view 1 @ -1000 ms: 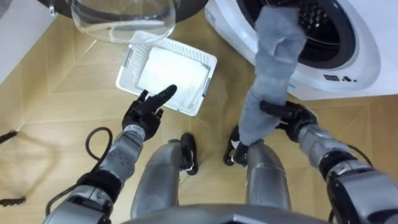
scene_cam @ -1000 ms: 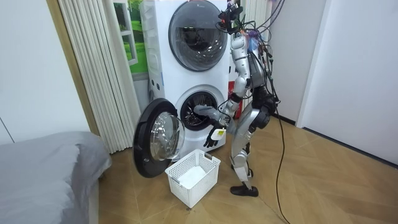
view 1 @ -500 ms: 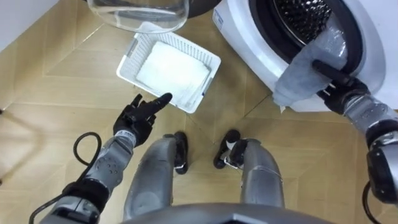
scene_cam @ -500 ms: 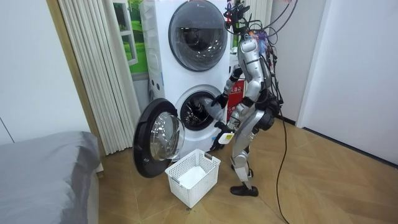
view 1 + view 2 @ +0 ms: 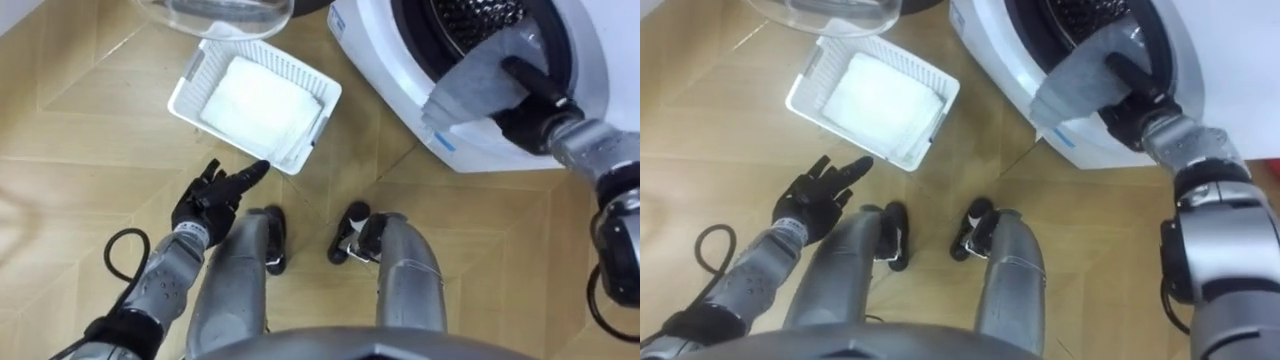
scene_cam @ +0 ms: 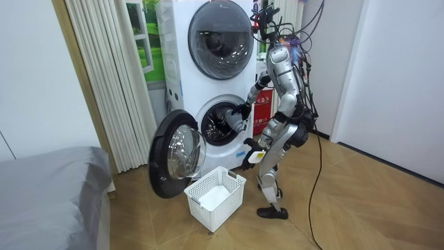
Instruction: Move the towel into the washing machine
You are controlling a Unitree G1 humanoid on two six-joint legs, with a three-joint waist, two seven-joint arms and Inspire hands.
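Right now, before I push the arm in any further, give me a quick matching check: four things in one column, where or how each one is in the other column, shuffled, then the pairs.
Things
1. grey towel
2. white basket
3. left hand
4. washer door

States
A. swung open, beyond the basket
B. fingers open, above the floor near the basket
C. on the floor, white cloth inside
D. draped over the edge of the drum opening, pinched by the right hand

Pairs: 1-D, 2-C, 3-B, 4-A
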